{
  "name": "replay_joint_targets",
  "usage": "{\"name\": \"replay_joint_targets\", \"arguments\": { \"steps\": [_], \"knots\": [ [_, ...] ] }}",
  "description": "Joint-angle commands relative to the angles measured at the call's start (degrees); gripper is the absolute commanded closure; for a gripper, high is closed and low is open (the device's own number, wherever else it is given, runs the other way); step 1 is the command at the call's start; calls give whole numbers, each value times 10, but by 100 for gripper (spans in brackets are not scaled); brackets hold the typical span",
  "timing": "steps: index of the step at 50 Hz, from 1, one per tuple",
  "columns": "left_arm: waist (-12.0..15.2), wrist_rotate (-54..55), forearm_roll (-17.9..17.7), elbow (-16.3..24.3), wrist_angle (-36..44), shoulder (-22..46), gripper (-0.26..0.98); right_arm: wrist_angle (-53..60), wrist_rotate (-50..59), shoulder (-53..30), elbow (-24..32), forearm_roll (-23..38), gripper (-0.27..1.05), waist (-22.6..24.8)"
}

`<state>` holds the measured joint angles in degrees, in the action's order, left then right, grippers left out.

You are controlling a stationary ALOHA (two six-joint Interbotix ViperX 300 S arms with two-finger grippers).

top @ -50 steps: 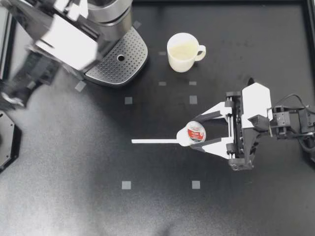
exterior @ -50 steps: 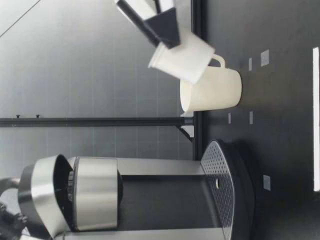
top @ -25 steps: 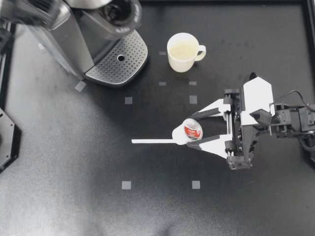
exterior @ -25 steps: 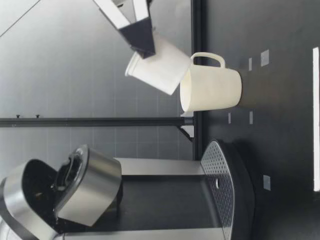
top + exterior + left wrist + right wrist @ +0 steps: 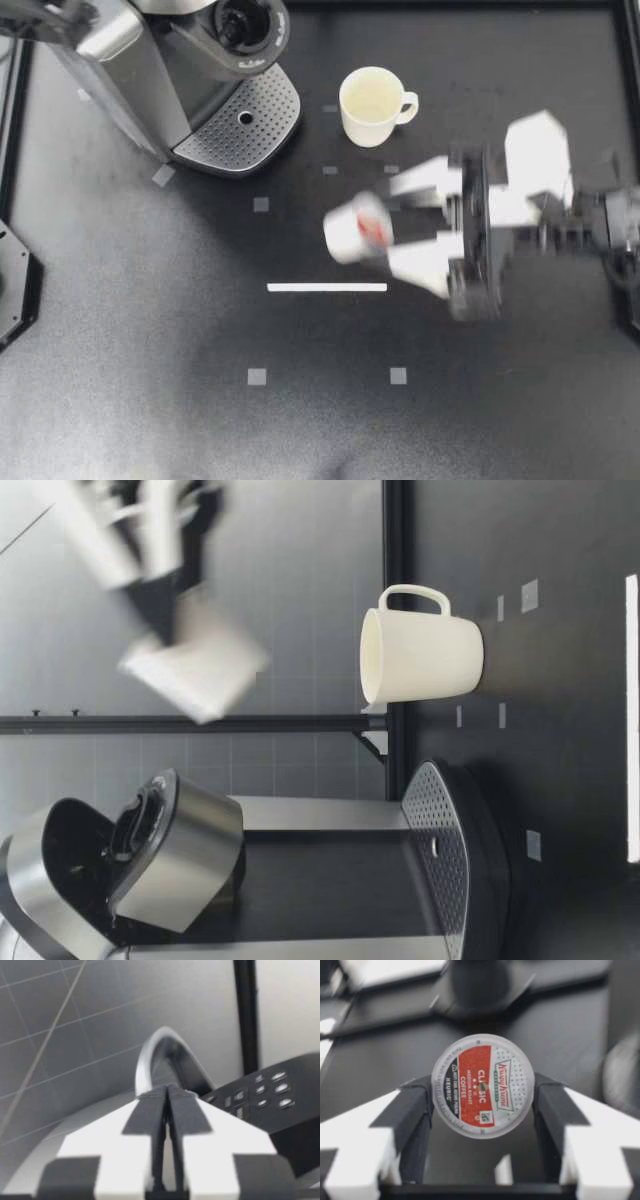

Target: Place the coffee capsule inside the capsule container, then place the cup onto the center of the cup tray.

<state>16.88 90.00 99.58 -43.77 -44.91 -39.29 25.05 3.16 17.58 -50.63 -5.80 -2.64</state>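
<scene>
- Carrying the coffee capsule [image 5: 352, 228] above the table at the centre of the top view, my right gripper [image 5: 392, 232] pinches it by its sides. The arm is blurred, which suggests speed, so the capsule could slip or twist.
- The capsule container [image 5: 243, 24] stands open at the upper left of the frame. A tilted capsule may catch its rim.
- The cup [image 5: 372, 105], at upper centre, stands off the cup tray [image 5: 238, 128]. A low sweep could knock it.
- My left gripper [image 5: 167, 1091], fingers pressed together, sits by the lid [image 5: 160, 1055], where the arms could crowd each other.
</scene>
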Motion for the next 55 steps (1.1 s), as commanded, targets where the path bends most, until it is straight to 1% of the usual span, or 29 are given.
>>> {"name": "replay_joint_targets", "arguments": {
  "steps": [1, 4, 10, 17, 26, 34, 55],
  "knots": [
    [4, 18, 8, -4, 40, -41, 62, 6, -21, 18, 33, 3, 26, -38],
    [4, 30, 9, -16, 54, -67, 63, 1, -49, 23, 47, 6, 26, -56],
    [4, 39, 9, -40, 56, -107, 62, -19, -127, 28, 76, 11, 26, -77],
    [4, 41, 8, -57, 57, -127, 62, -92, -190, 30, 129, 3, 26, -98],
    [4, 40, 8, -60, 57, -123, 62, -167, -197, 15, 193, 4, 26, -133],
    [4, 38, 8, -61, 56, -123, 62, -180, -200, -3, 226, 12, 26, -153],
    [4, 36, 7, -63, 56, -123, 62, -176, -202, -76, 279, 19, 26, -157]
  ]
}}
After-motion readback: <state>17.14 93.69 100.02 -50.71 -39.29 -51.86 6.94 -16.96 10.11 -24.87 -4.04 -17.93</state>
